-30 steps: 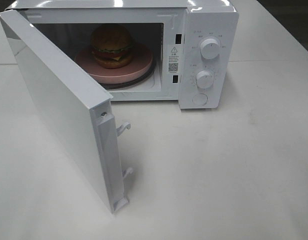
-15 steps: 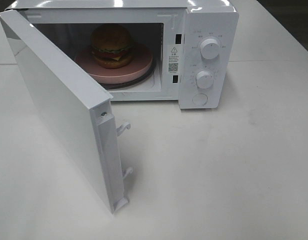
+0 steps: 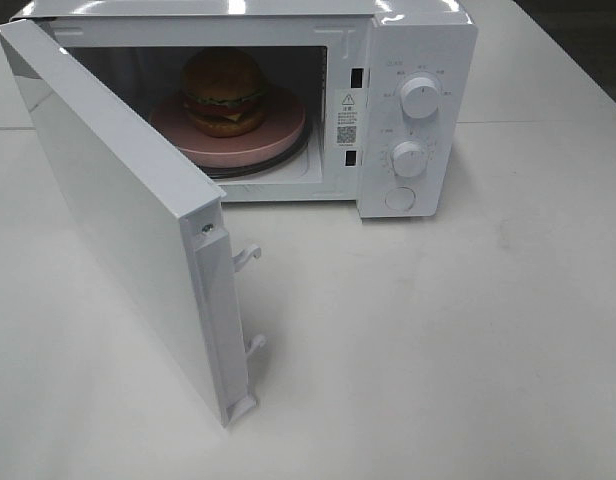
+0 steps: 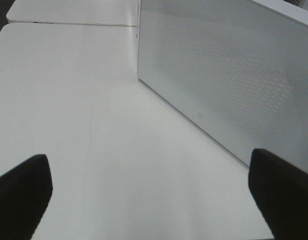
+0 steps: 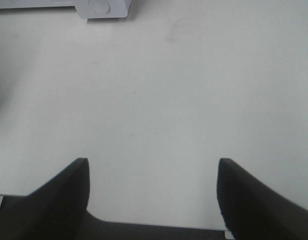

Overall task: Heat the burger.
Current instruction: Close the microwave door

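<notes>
Two grippers: both have jaws apart and nothing between them.
Left gripper (image 4: pixel 150 172): spread wide above the table (image 3: pixel 438 340), facing the outer face of the door (image 3: pixel 108 200).
Right gripper (image 5: pixel 153 165): parted over bare table.
Burger (image 3: pixel 224 92): upright on the pink plate (image 3: pixel 278 135) inside the microwave (image 3: pixel 418 40), toward 12 o'clock in the high view.
Door: swung open toward 5 o'clock.
Knobs (image 3: pixel 420 97): at 3 o'clock of the burger.
</notes>
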`<act>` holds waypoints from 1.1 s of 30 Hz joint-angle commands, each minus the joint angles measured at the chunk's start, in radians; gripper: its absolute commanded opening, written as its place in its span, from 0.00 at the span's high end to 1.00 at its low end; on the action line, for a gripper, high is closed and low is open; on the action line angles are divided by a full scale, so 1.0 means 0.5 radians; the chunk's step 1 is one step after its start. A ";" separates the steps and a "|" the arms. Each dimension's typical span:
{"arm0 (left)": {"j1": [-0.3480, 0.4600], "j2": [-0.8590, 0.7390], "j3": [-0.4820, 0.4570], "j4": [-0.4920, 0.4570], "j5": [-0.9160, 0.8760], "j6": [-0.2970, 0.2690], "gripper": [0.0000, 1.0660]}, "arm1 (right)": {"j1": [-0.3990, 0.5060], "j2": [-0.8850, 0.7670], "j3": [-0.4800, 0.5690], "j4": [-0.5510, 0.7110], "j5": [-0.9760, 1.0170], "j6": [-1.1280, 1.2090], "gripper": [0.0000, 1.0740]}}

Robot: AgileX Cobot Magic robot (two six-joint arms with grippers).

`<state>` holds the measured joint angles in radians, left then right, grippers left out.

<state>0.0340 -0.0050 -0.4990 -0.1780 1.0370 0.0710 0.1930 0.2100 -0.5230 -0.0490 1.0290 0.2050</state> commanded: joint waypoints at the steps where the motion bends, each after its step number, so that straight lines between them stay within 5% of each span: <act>1: -0.002 -0.034 0.004 0.002 -0.014 0.000 0.06 | -0.070 -0.140 0.014 0.006 0.018 -0.032 0.35; 10: -0.002 -0.034 0.004 0.002 -0.014 0.000 0.06 | -0.096 -0.484 0.016 0.020 0.016 -0.042 0.35; 33: -0.002 -0.020 0.004 0.002 -0.012 0.000 0.06 | -0.096 -0.482 0.016 0.040 0.016 -0.070 0.41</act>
<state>0.0340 -0.0050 -0.4990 -0.1770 1.0370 0.0710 0.1500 -0.0060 -0.5160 -0.0270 1.0410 0.1790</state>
